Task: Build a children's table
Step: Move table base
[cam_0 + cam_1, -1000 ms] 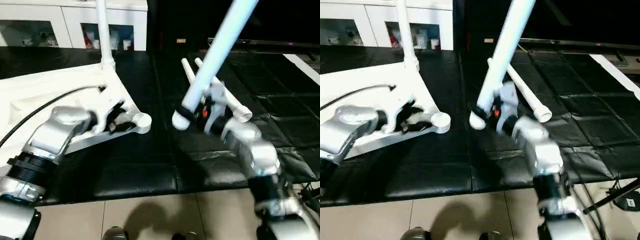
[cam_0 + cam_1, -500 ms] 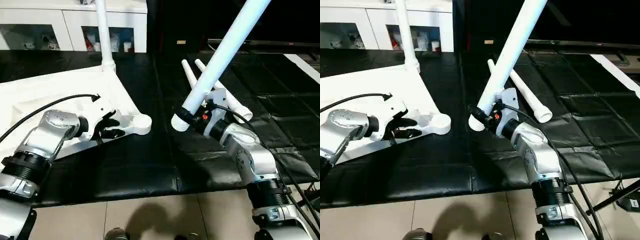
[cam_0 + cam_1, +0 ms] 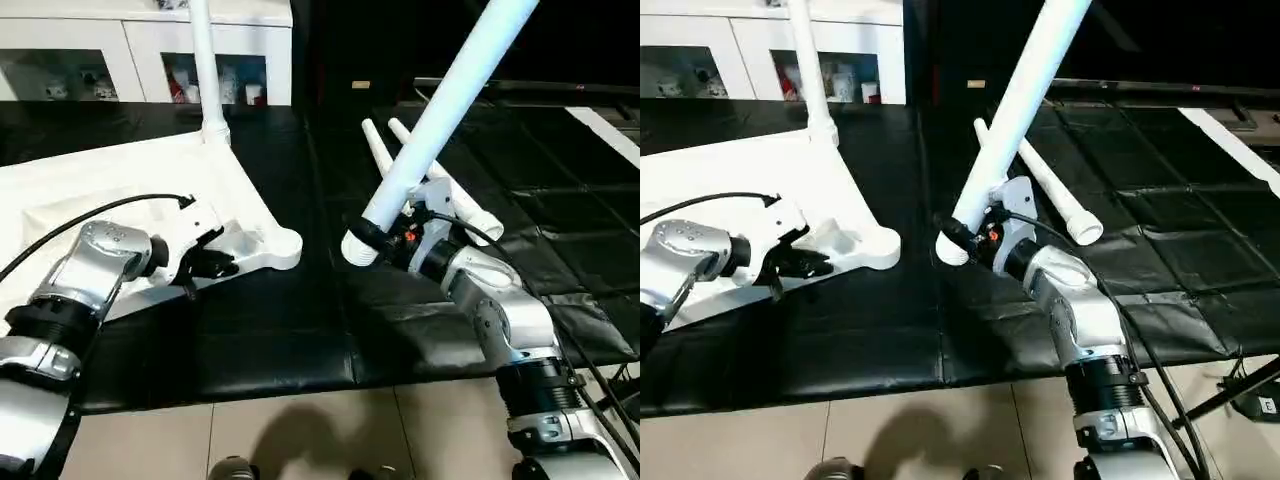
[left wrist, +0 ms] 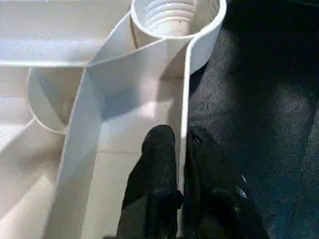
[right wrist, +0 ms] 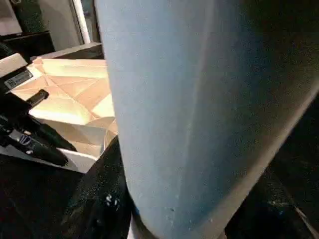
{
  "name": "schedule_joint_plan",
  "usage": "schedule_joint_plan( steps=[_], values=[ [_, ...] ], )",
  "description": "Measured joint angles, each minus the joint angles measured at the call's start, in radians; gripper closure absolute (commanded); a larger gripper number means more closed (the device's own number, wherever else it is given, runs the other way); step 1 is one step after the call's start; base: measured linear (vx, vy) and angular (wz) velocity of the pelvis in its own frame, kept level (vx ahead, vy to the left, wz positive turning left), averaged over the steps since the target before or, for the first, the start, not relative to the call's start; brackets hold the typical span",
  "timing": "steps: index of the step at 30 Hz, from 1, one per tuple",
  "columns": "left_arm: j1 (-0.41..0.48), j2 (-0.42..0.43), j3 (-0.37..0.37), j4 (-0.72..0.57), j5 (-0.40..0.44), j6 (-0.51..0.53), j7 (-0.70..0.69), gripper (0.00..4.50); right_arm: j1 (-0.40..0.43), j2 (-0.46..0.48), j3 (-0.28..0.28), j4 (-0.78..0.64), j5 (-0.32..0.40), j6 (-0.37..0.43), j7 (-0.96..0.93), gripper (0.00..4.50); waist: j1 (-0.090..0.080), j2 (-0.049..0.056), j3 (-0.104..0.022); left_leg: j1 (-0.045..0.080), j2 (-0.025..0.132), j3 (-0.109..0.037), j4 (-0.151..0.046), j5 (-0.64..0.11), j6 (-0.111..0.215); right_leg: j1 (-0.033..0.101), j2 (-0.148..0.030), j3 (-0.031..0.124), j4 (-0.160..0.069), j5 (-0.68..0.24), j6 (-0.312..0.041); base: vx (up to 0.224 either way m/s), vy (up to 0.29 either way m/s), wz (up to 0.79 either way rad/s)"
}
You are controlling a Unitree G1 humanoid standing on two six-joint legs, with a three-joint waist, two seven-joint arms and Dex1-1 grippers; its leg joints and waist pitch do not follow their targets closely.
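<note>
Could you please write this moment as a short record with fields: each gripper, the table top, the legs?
left gripper: jaws pinch the thin side wall of the table top, one finger on each side, near the empty corner socket
right gripper: holds a leg near its thick end, leg tilted up and away, above the black mat
table top: lies underside up on the mat
fitted leg: stands upright in the far corner socket
loose legs: two lie on the mat behind the right gripper

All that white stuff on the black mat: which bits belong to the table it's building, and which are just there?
Part of the job:
table top
fitted leg
leg in the right claw
two spare legs

Just there:
white cabinet
black mat
</note>
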Motion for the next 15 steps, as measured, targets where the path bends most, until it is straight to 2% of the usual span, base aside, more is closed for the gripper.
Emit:
schedule_joint_plan(
  steps=[6, 9, 15],
  values=[
    [-0.017, -0.016, -0.004, 0.030, 0.023, -0.041, -0.035, 4.48, 0.000, 0.000, 0.007, -0.009, 0.000, 0.002, 0.019, 2.58, 0.001, 0.000, 0.000, 0.000, 0.000, 0.000, 0.000, 0.000, 0.001, 0.000, -0.001, 0.000, -0.001, 0.000, 0.000, 0.000, 0.000, 0.00],
    [-0.012, -0.020, -0.004, 0.028, 0.021, -0.074, -0.074, 4.50, 0.000, -0.004, 0.007, -0.008, 0.000, 0.011, 0.029, 2.58, 0.007, 0.000, 0.000, 0.000, 0.000, 0.000, -0.001, 0.000, 0.001, 0.000, -0.001, 0.000, -0.001, 0.000, 0.000, 0.000, 0.000, 0.00],
    [0.053, -0.029, -0.027, -0.099, -0.002, -0.086, -0.173, 4.50, -0.001, 0.003, 0.046, -0.009, -0.001, 0.018, 0.049, 2.58, 0.028, 0.003, 0.000, 0.000, 0.000, 0.001, -0.003, 0.000, 0.000, 0.001, -0.002, 0.000, -0.001, -0.001, 0.000, 0.000, 0.000, 0.00]
  ],
)
